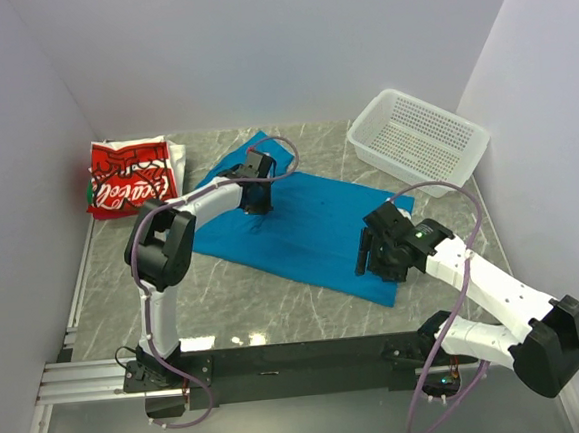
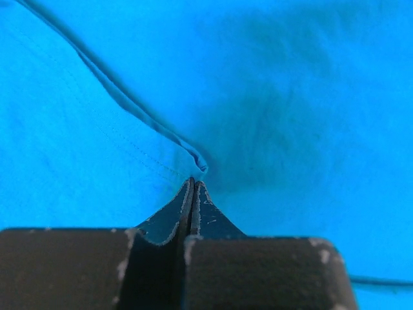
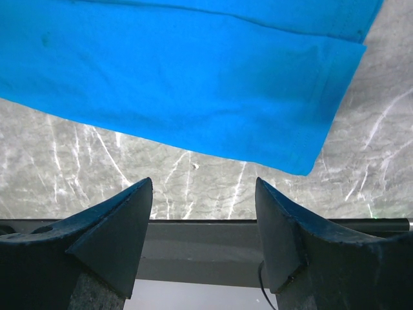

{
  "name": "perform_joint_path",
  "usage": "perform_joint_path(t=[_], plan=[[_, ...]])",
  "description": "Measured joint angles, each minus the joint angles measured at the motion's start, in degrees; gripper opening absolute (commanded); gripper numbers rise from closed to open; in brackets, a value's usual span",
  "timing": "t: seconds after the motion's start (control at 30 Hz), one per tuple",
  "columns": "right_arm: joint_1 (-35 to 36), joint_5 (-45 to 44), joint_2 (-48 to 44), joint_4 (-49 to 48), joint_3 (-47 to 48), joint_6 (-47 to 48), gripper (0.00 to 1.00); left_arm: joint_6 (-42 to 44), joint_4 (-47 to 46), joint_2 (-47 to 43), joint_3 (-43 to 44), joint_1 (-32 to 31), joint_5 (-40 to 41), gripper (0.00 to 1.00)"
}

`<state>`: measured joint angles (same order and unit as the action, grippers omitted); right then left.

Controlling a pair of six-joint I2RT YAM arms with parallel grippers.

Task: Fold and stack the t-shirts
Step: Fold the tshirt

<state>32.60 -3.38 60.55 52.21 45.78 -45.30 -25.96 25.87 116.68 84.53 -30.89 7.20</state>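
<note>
- The blue t-shirt lies spread flat on the middle of the grey marbled counter
- The left tool is pressed together, pinching a hemmed fold of the shirt near its far left part
- The right tool hangs with its jaws apart over bare counter, just beside the shirt's near right corner
- The folded red-and-white t-shirt sits at the far left corner, well apart
- The white perforated basket stands at the far right

Top view high, angled down over whole scene – 2 wrist views close on shared blue t-shirt
</note>
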Motion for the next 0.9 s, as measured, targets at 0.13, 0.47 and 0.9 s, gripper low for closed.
perform_joint_path(t=[0.13, 0.47, 0.9], plan=[[0.0, 0.0, -0.3, 0.2, -0.2, -0.1, 0.72, 0.5, 0.1, 0.0, 0.0, 0.0, -1.0, 0.45], [0.0, -1.1, -0.2, 0.8, 1.2, 0.3, 0.74, -0.8, 3.0, 0.0, 6.0, 0.0, -0.6, 0.80], [-11.0, -2.2, 15.1, -4.7, 10.3, 9.7, 0.73, -3.7, 6.8, 4.0, 24.0, 0.4, 3.3, 0.85]])
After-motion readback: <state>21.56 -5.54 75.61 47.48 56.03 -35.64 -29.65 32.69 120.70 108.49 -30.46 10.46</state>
